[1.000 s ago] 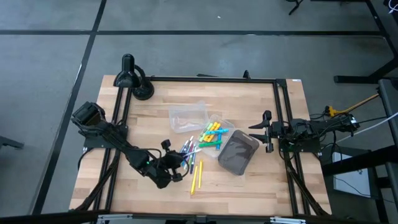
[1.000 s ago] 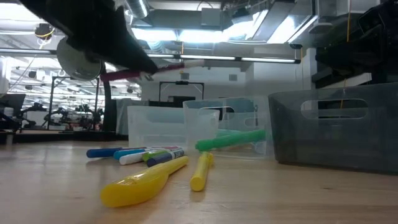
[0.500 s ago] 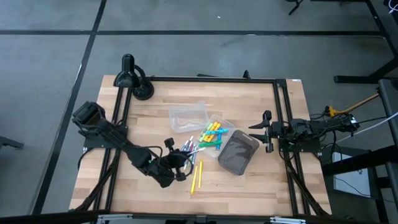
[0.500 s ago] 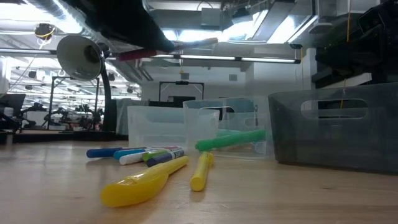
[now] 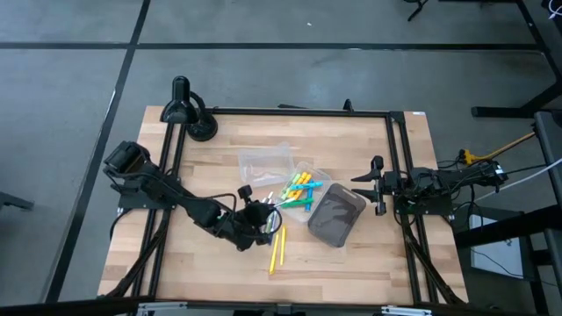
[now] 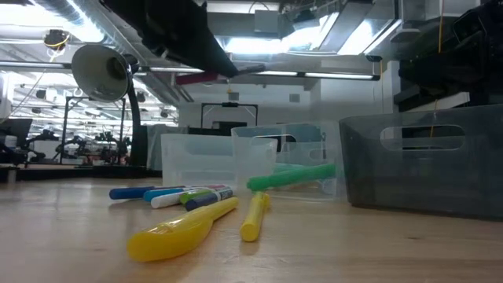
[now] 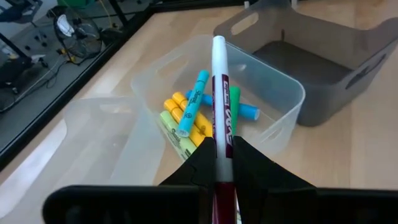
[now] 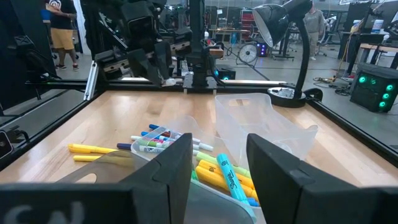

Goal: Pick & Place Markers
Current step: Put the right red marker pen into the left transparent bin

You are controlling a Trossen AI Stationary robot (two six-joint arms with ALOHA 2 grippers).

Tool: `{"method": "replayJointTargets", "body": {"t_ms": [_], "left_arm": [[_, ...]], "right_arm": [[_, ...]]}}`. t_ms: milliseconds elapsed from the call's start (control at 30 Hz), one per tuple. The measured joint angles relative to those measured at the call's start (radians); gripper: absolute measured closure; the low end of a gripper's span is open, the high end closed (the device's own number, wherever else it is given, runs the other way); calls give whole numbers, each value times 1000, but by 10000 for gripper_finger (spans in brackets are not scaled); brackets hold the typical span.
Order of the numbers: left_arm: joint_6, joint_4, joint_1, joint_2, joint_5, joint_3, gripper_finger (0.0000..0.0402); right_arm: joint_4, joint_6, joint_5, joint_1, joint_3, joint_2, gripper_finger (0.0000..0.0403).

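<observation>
**Left arm carrying a marker toward the tray**

Since a second ago the left gripper [image 5: 260, 221] has swung right, from the near-left of the loose pile to right over it, closer to the clear plastic tray of markers [image 5: 318, 178]. It's clamped on a dark red marker with a white barrel [image 7: 219, 118], held near its lower end, the rest pointing out at the tray.

Going near to far: two yellow markers [image 6: 189, 228] lie closest on the wooden table [image 5: 351, 254], then a small pile of blue, white and green ones [image 6: 177, 193], then the tray, with the dark grey rectangular bin [image 5: 335, 215] just right of it. A second clear tray [image 5: 266, 163] sits farther back.

These pens look light, stiff and slick, so I'd grab mid-barrel, across the width.

Right gripper [image 5: 378, 186] waits at the right edge, fingers spread, holding nothing.

From above, the held marker's white end shows past the gripper.
</observation>
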Motion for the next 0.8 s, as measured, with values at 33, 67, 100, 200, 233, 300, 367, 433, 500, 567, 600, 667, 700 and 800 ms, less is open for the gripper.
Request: {"method": "replayJointTargets", "body": {"t_ms": [33, 67, 100, 200, 233, 300, 367, 433, 500, 567, 600, 667, 700, 800], "left_arm": [[0, 0, 4, 0, 4, 0, 373], [1, 0, 8, 0, 8, 0, 373], [4, 0, 11, 0, 12, 0, 373], [8, 0, 23, 0, 14, 0, 373], [14, 0, 27, 0, 14, 0, 373], [26, 0, 36, 0, 14, 0, 373], [29, 0, 46, 0, 14, 0, 373], [30, 0, 59, 0, 14, 0, 373], [40, 0, 74, 0, 11, 0, 373], [54, 0, 90, 0, 3, 0, 373], [56, 0, 99, 0, -5, 0, 373], [64, 0, 118, 0, -20, 0, 373], [76, 0, 127, 0, -25, 0, 373], [107, 0, 160, 0, -33, 0, 373]], "right_arm": [[0, 0, 0, 0, 0, 0, 251], [0, 0, 0, 0, 0, 0, 251], [0, 0, 0, 0, 0, 0, 251], [0, 0, 0, 0, 0, 0, 251], [0, 0, 0, 0, 0, 0, 251], [0, 0, 0, 0, 0, 0, 251], [0, 0, 0, 0, 0, 0, 251], [0, 0, 0, 0, 0, 0, 251], [0, 0, 0, 0, 0, 0, 251], [0, 0, 0, 0, 0, 0, 251], [0, 0, 0, 0, 0, 0, 251], [0, 0, 0, 0, 0, 0, 251], [0, 0, 0, 0, 0, 0, 251], [0, 0, 0, 0, 0, 0, 251]]}}
